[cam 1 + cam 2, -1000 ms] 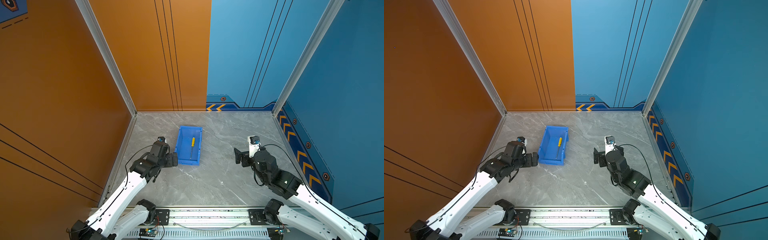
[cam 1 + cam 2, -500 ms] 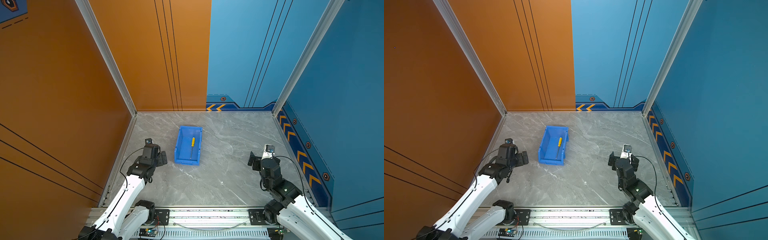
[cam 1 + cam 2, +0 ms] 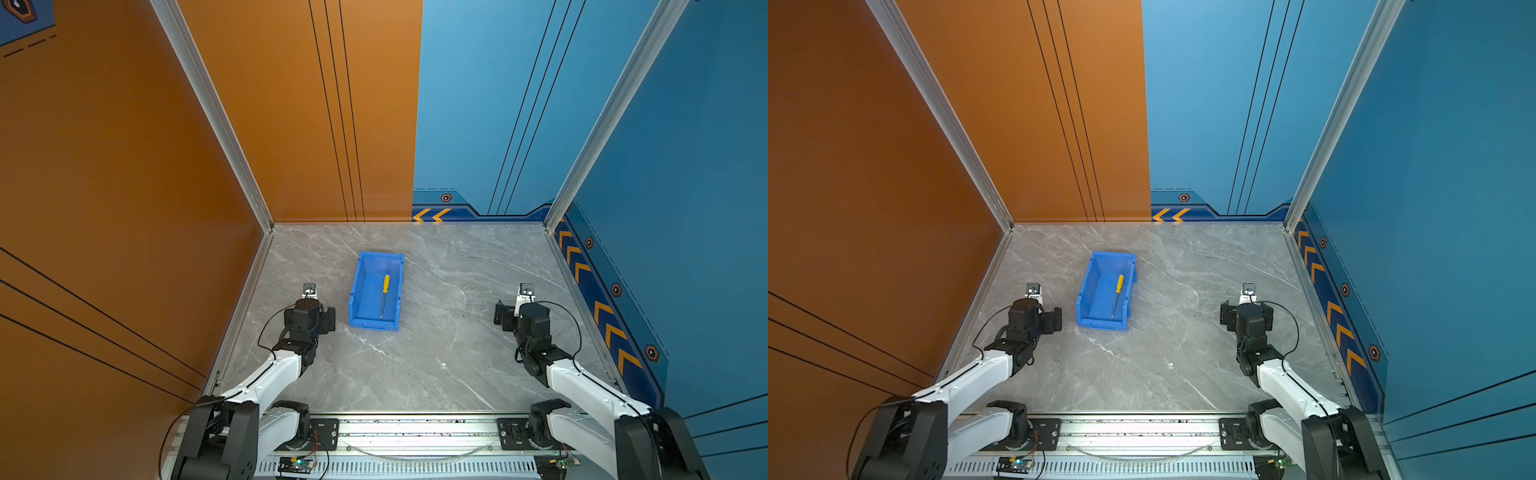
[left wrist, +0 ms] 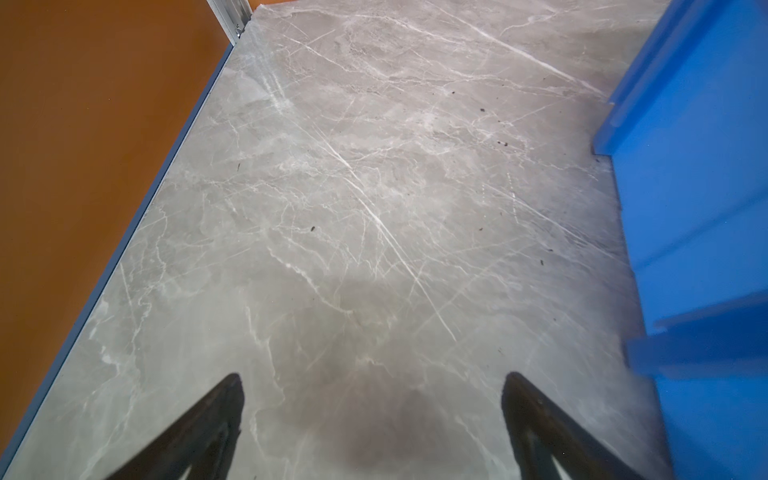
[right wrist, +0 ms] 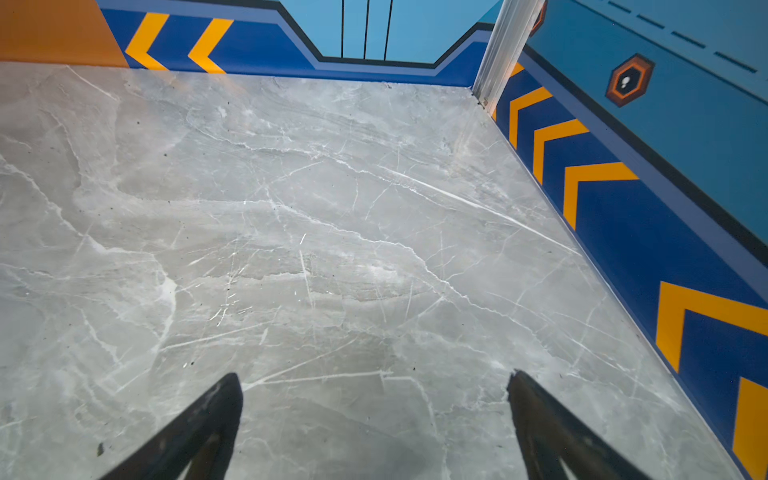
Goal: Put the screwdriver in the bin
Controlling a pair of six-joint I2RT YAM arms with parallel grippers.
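The slim yellow-handled, silver-shafted screwdriver [image 3: 385, 294] is seen lying inside the rectangular blue plastic bin [image 3: 368, 301] on the grey marbled tabletop [image 3: 436, 353], while the left gripper [image 4: 374, 376] and right gripper [image 5: 375, 374] are held spread wide and empty.

right gripper [image 5: 375, 375] spread, perhaps hovering, marble table [image 5: 332, 208]

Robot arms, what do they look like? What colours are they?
The left arm and right arm have smooth white tube-shaped links and chunky black joints, each with a thin black cable looping beside the wrist. The left pincer and right pincer are pointed and black.
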